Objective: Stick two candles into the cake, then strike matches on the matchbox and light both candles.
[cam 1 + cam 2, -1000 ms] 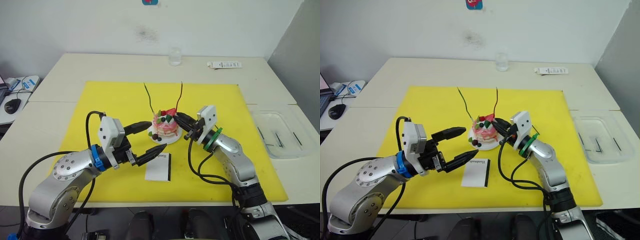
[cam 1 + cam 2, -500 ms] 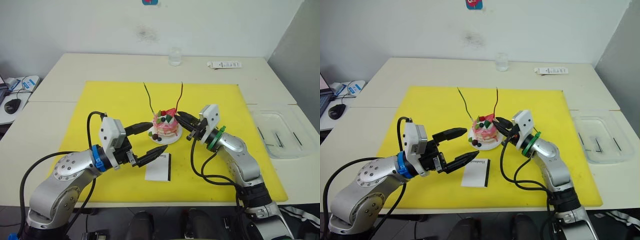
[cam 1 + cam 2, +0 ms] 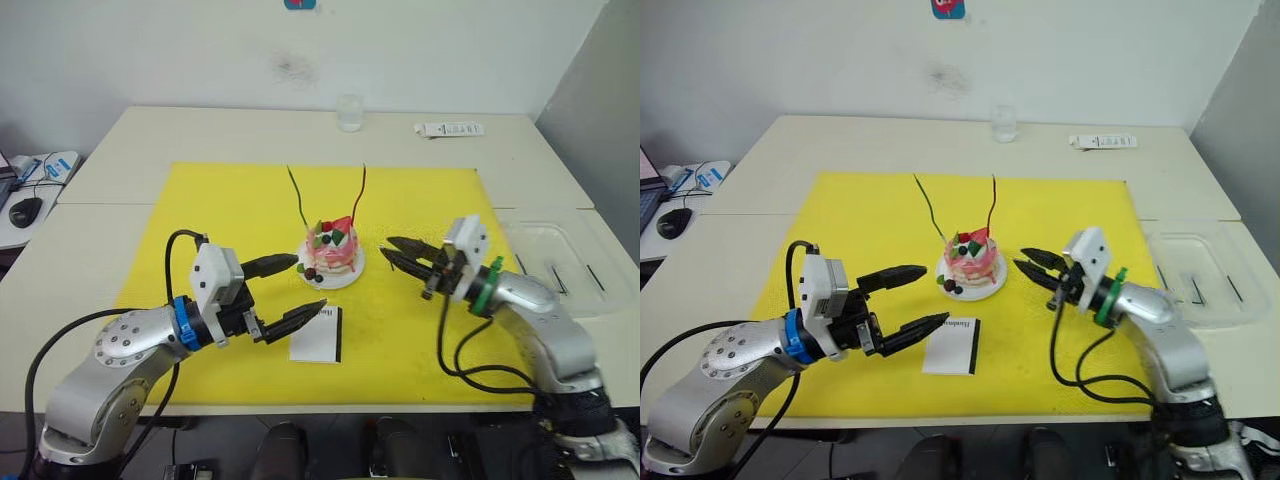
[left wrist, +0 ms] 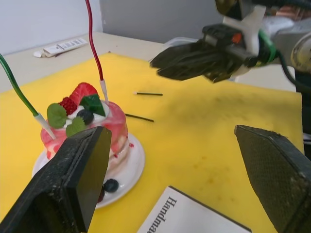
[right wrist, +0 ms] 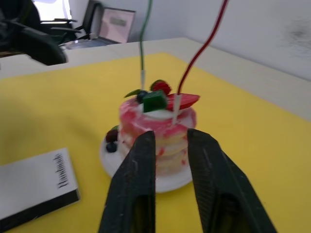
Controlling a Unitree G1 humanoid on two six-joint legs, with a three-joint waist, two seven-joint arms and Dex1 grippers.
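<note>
Red and green candles, one of each, already stand upright in the cake (image 3: 332,251): the red candle (image 3: 361,192) on its right half, the green candle (image 3: 297,196) on its left. So what you want next is a match. Two matches (image 4: 148,93) lie on the yellow mat (image 3: 200,215) to the right of the cake, their long axes running roughly front to back. They sit between the cake and your right gripper (image 3: 398,254), so that arm is the nearer one. Its fingers are only narrowly parted and hold nothing. Your left gripper (image 3: 290,290) hangs at the cake's front-left, spread wide and empty. One matchbox (image 3: 318,335) lies flat just in front of the cake, beside the left gripper's tips.
</note>
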